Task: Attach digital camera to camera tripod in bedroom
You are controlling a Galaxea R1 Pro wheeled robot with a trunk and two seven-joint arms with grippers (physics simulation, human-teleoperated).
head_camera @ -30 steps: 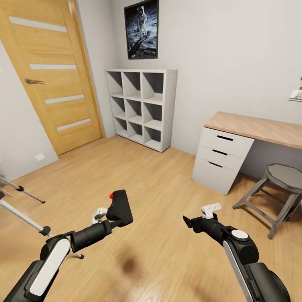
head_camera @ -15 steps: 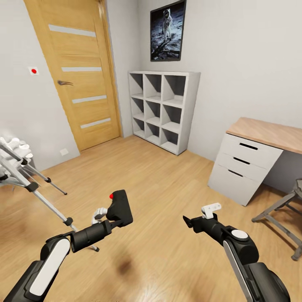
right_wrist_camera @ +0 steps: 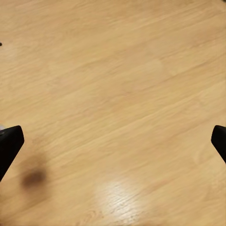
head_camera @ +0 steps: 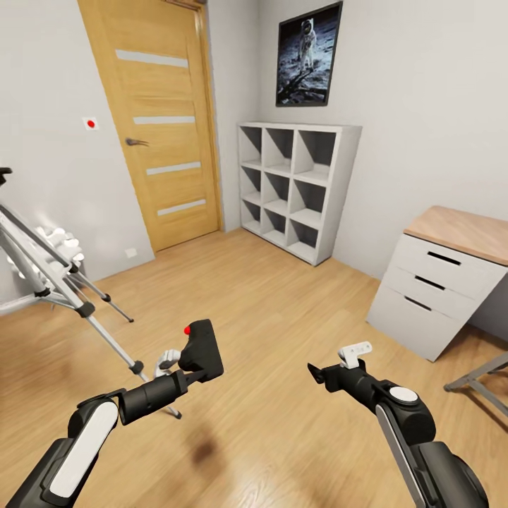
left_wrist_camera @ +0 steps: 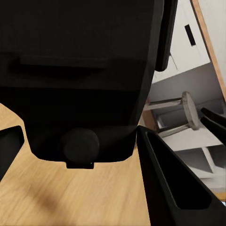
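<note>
My left gripper (head_camera: pixel 185 368) was clamped on the digital camera (head_camera: pixel 202 349), low and left of centre in the head view, the black body standing up from my fingers with its red button (head_camera: pixel 188 329) at the upper left corner. In the left wrist view the digital camera (left_wrist_camera: pixel 80 80) pressed close against the lens, dark and broad, with one finger (left_wrist_camera: pixel 169 183) running along its side and a stool (left_wrist_camera: pixel 181 113) and white drawers beyond.

My right gripper (head_camera: pixel 319 372) hung low and right of centre in the head view, holding nothing. In the right wrist view its fingertips (right_wrist_camera: pixel 9 143) sat far apart at the two side edges, spread wide over bare wood floor (right_wrist_camera: pixel 117 94).

The camera tripod (head_camera: pixel 53 282) stood at the left edge of the head view, silver legs splayed, one leg reaching down to a black foot just below my left wrist. Its head was cut off by the frame.

Behind it rose the grey-white wall and the wooden door (head_camera: pixel 159 127) in the upper left. The white cube shelf (head_camera: pixel 296 190) stood at upper centre beneath the astronaut poster (head_camera: pixel 308 55). A white drawer unit (head_camera: pixel 437 282) with a wooden top sat at the right edge.
</note>
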